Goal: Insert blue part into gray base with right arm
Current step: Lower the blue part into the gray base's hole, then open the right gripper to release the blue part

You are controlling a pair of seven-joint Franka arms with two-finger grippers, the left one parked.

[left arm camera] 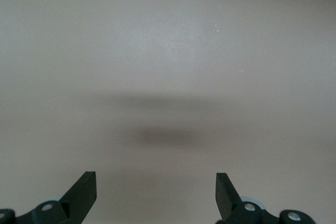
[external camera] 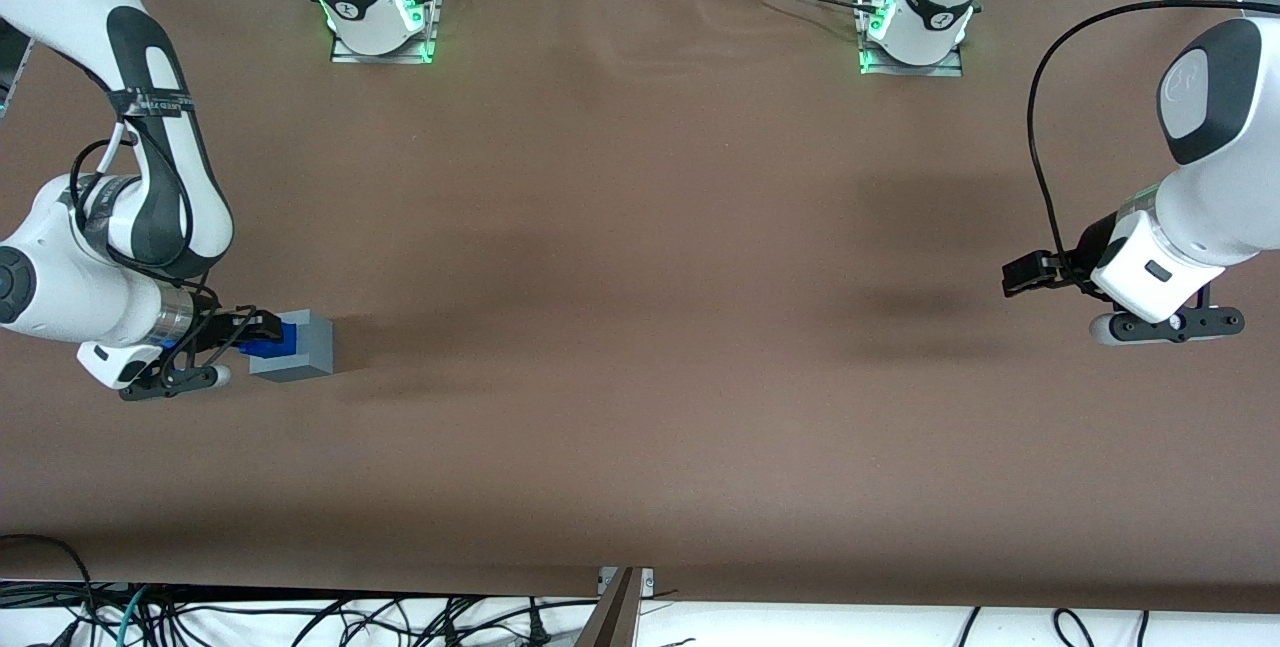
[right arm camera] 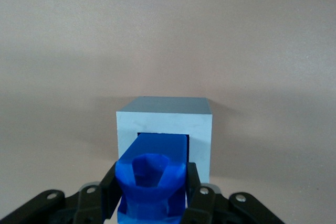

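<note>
Gripper (right arm camera: 152, 192) fingers clamped the blue part (right arm camera: 152, 174) by its sides, entering the gray base (right arm camera: 164, 129); seemingly light, rigid plastic.

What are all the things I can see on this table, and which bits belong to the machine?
gray base: one, light gray cube, on the brown table toward the working arm's end, its square opening facing the gripper.
blue part: one, bright blue, held between the gripper's fingers with its leading end entering the gray base's opening.
table: one, brown covered surface, under everything.
cables: several, black with one teal, along the table edge nearest the front camera.
right arm: one, white with black bands, reaching low over the table.
gripper: one, black, two fingers, right at the gray base, closed on the blue part.
</note>
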